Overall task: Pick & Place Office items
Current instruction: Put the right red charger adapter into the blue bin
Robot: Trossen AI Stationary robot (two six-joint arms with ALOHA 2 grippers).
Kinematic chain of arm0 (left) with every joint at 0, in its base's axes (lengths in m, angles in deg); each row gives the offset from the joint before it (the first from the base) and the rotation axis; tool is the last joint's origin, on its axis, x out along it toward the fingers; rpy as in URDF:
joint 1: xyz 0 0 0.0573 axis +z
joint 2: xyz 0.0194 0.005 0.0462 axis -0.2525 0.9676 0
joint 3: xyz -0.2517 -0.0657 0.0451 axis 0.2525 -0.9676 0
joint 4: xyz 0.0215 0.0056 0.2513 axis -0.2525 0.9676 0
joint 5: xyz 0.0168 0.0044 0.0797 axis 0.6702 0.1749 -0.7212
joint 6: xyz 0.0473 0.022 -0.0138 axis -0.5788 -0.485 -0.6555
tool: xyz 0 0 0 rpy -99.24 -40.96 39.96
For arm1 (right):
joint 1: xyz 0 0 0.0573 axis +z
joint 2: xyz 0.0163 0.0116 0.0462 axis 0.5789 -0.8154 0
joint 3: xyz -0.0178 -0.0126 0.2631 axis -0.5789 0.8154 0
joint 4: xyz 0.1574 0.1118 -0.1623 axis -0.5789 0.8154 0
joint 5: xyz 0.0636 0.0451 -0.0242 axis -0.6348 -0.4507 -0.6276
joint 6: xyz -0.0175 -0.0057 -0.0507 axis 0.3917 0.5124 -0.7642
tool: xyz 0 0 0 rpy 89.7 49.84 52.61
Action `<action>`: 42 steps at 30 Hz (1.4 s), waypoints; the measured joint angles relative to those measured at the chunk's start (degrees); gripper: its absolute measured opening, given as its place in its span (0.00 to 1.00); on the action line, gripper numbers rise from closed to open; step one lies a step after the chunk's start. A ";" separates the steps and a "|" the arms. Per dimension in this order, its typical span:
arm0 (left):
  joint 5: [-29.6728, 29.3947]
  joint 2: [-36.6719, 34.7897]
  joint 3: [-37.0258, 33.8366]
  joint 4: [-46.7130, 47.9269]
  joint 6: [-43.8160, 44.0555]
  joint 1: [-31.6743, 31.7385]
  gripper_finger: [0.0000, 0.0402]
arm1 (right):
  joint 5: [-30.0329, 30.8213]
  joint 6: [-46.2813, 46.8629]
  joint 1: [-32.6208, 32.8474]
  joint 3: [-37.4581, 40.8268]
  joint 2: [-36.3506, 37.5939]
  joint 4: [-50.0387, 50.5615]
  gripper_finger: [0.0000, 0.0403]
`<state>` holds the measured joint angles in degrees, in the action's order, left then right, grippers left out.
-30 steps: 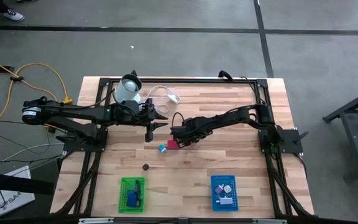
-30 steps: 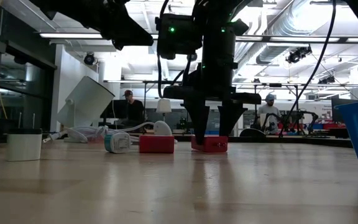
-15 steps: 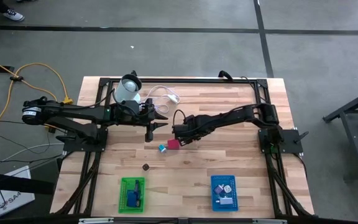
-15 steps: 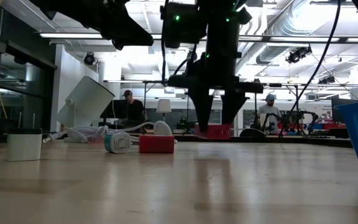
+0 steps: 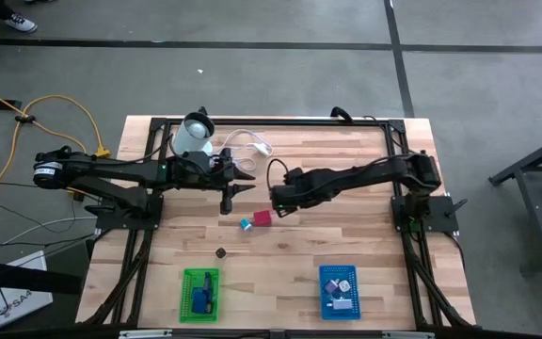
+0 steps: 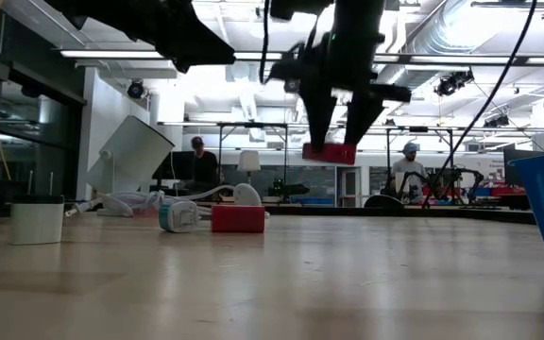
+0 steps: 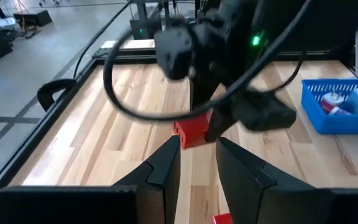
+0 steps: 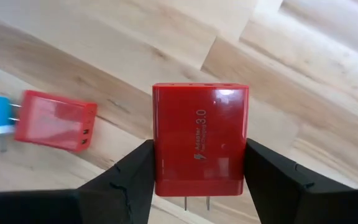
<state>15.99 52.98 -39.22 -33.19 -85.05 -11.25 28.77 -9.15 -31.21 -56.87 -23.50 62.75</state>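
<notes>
My right gripper hangs above the table's middle, shut on a red blocky charger, which also shows in the low view and past my left fingers. A second red block and a blue-and-white plug lie flat on the wood just below and left of it. A small black round piece lies nearer the front. My left gripper is open, holds nothing and hovers left of the right gripper. My right gripper pinches the red charger by its two narrow side faces, one finger on each. The fingers come from above, pointing down. The charger is lifted clear of the table and sits level, its two prongs at the end nearest the wrist.
A green bin and a blue bin, both holding small pieces, stand near the front edge. A white lamp stands tilted by a coiled white cable at the far left. A white cylinder stands at the low view's left.
My right gripper has gone straight up, staying shut on the red charger. The charger stood on the table a second ago and now hangs well clear of it. The other red block and the blue plug have stayed put.
</notes>
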 joint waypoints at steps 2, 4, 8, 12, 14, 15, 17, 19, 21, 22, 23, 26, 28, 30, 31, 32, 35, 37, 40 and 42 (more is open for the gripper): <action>0.02 0.00 0.00 0.02 0.00 -0.01 0.24 | 0.41 -0.49 0.30 0.00 1.30 0.42 0.50; 0.02 0.00 0.00 -0.27 0.00 -0.01 0.24 | 0.98 -1.06 0.89 0.00 1.99 0.71 0.51; 0.02 0.00 0.00 -0.58 0.00 -0.01 0.24 | 2.01 -1.13 2.06 0.00 4.34 1.88 0.50; -0.01 0.00 0.00 -0.89 0.00 0.00 0.24 | 4.47 -1.05 3.60 0.00 6.08 3.16 0.50; 0.01 0.00 0.00 -0.99 0.00 -0.02 0.24 | 5.70 -0.46 4.23 0.07 7.69 4.35 0.51; 0.02 0.00 0.00 -1.15 0.00 -0.02 0.24 | 6.86 -0.17 4.47 -0.01 8.39 4.59 0.51; 0.00 0.00 0.00 -1.19 0.00 -0.01 0.24 | 8.47 -0.03 5.19 -0.02 10.34 5.61 0.50; 0.02 0.00 0.00 -1.32 0.00 0.00 0.24 | 10.39 0.18 6.02 -0.02 11.17 5.65 0.50; 0.00 0.00 0.00 -1.34 0.00 0.00 0.24 | 11.22 0.20 6.48 0.00 12.60 5.99 0.50; 0.02 0.00 0.00 -1.47 0.00 -0.01 0.24 | 11.83 0.20 6.94 0.00 13.38 6.06 0.50; 0.01 0.00 0.00 -1.65 0.00 0.00 0.24 | 12.43 0.16 7.42 -0.01 13.95 6.09 0.51; 0.01 0.00 0.00 -1.69 0.00 -0.01 0.24 | 13.28 0.07 8.48 -0.04 14.83 6.57 0.50; 0.01 0.00 0.00 -1.69 0.00 0.00 0.24 | 13.44 0.07 9.12 -0.02 14.81 6.63 0.50; 0.00 0.00 0.00 -1.69 0.00 -0.01 0.24 | 13.61 0.28 9.52 -0.02 14.85 6.65 0.50; 0.02 0.00 0.00 -1.69 0.00 0.00 0.24 | 13.68 0.31 9.74 -0.02 14.87 6.72 0.50; 0.02 0.00 0.00 -1.69 0.00 0.00 0.24 | 13.68 0.31 9.93 -0.02 14.87 6.72 0.50; 0.00 0.00 0.00 -1.69 0.00 0.00 0.24 | 13.68 0.33 10.12 -0.02 14.87 6.73 0.50; 0.00 0.00 0.00 -1.69 0.00 0.00 0.24 | 13.71 0.23 10.12 -0.02 14.87 6.68 0.50; 0.01 0.00 0.00 -1.69 0.00 -0.02 0.24 | 13.37 -1.20 10.12 0.00 14.87 6.18 0.50; 0.02 0.00 0.00 -1.69 0.00 -0.02 0.24 | 12.58 -2.94 10.12 -0.02 14.87 5.26 0.50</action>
<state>16.00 52.98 -39.22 -34.88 -85.05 -11.26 41.35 -12.09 -21.09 -56.89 -8.63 68.00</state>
